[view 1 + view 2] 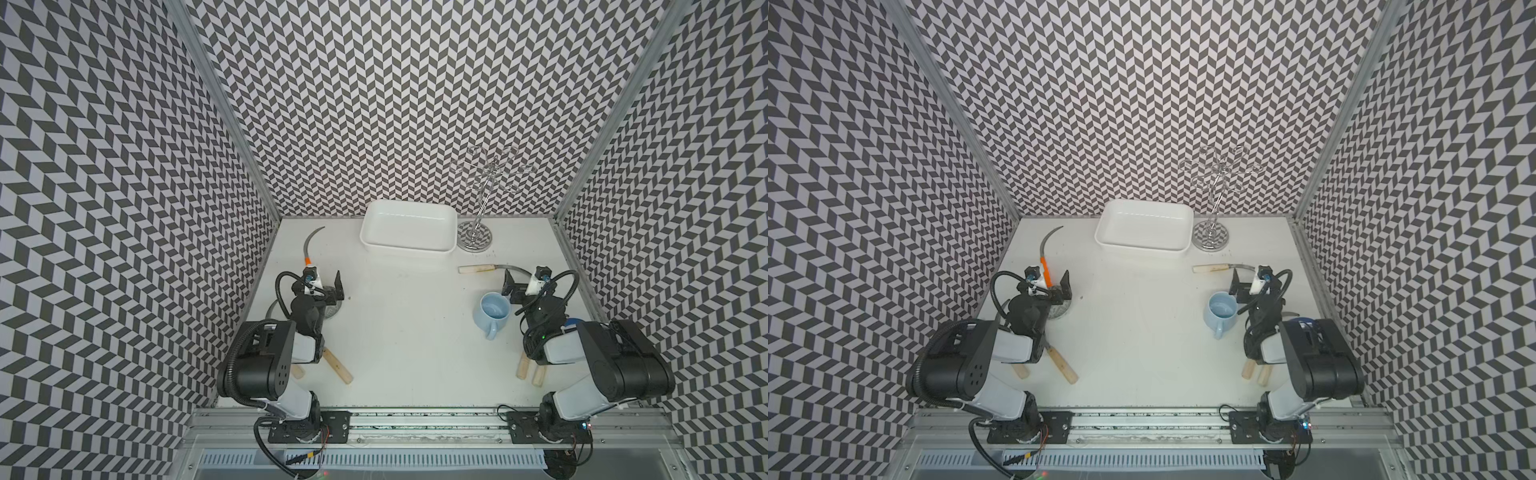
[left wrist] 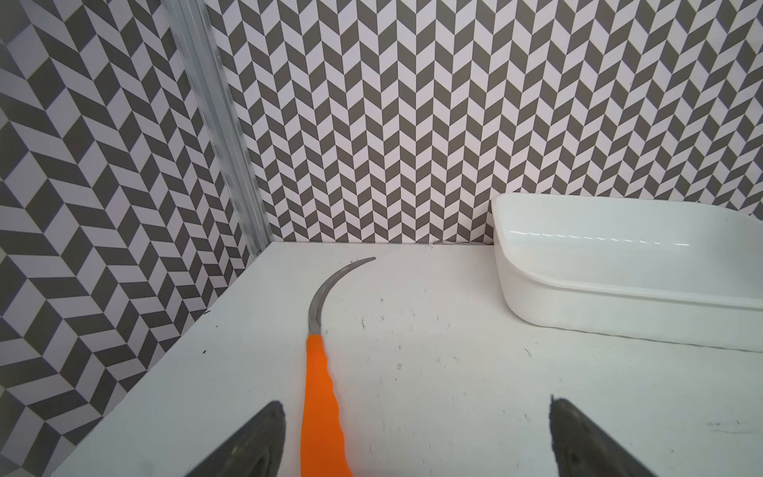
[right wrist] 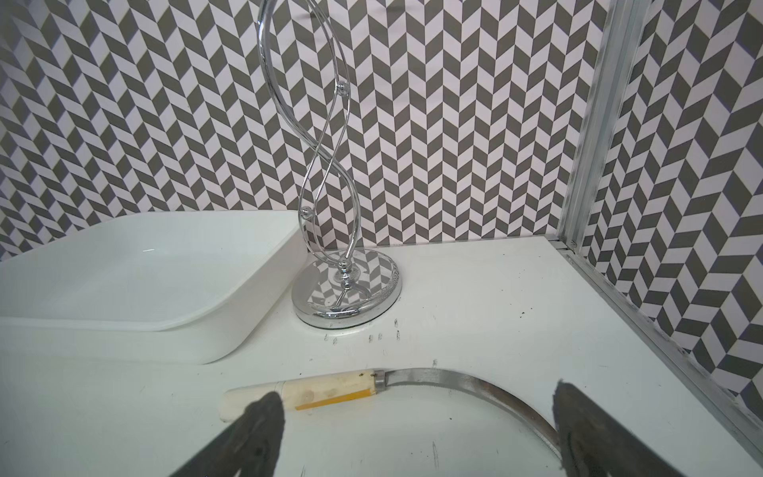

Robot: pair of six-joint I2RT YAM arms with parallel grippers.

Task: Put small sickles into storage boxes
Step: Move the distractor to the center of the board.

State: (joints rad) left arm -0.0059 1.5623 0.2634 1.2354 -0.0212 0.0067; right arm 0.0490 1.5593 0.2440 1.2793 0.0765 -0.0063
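Observation:
The white storage box stands empty at the back wall. A grey-bladed sickle with an orange handle lies on the table, its handle below my open left gripper. A pale-handled sickle lies flat just ahead of my open right gripper, handle end behind one finger. Two wooden handles stick out from under the left arm and two more from under the right arm, blades mostly hidden.
A chrome wire stand is right beside the box. A light blue mug sits left of the right arm. A grey patterned bowl is half hidden under the left arm. Patterned walls close three sides.

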